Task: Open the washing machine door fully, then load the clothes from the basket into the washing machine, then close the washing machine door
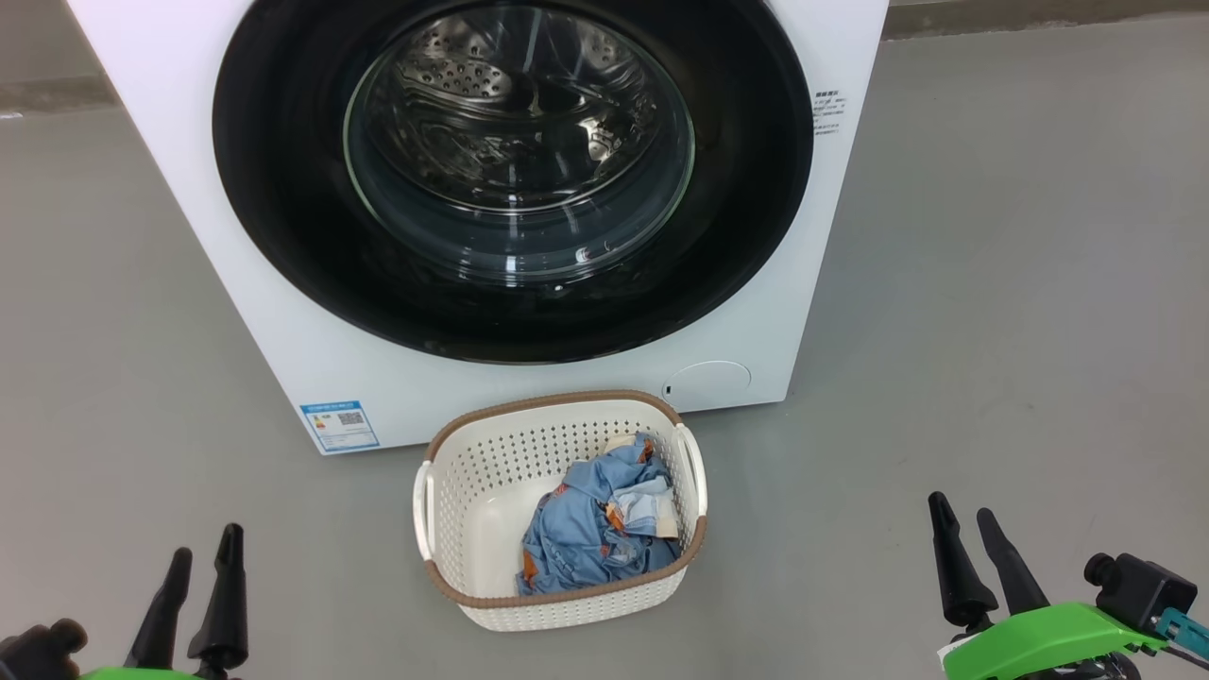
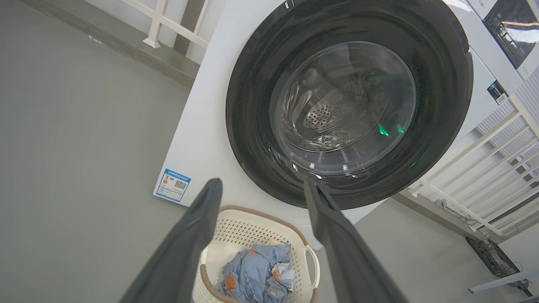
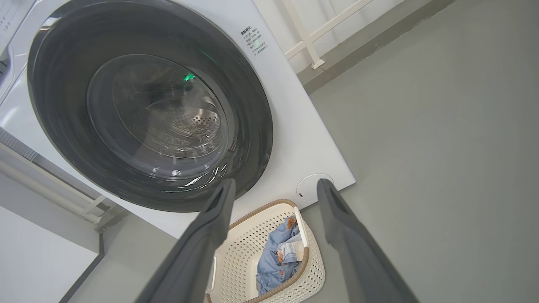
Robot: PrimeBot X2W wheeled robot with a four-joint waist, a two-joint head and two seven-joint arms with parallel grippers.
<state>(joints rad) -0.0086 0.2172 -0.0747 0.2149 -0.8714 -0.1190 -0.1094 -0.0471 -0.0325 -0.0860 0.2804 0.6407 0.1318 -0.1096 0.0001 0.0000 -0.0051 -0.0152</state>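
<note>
Black and glossy, the washing machine door (image 1: 515,161) sits shut against the front of the white washing machine (image 1: 406,387). Through its glass bowl I can make out the steel drum, which looks empty. So none of the job appears done: the door has yet to be swung open, the load has yet to go in, and the closing comes after that.

Just in front of the machine, on the floor, stands the basket (image 1: 482,463). The clothes (image 1: 595,529) are bunched in blue toward the robot's right end of it, leaving part of its bottom bare. Nearer me, the left fingers (image 1: 225,595) and the right fingers (image 1: 954,557) are spread wide and hold nothing. One pair hangs on either side, well apart from basket and door.

Smooth grey floor (image 1: 992,283) runs all round. On the machine's front a blue sticker (image 1: 340,425) sits low at one corner and a round cap (image 1: 708,382) at the other. White railing (image 2: 476,164) stands beside the machine.
</note>
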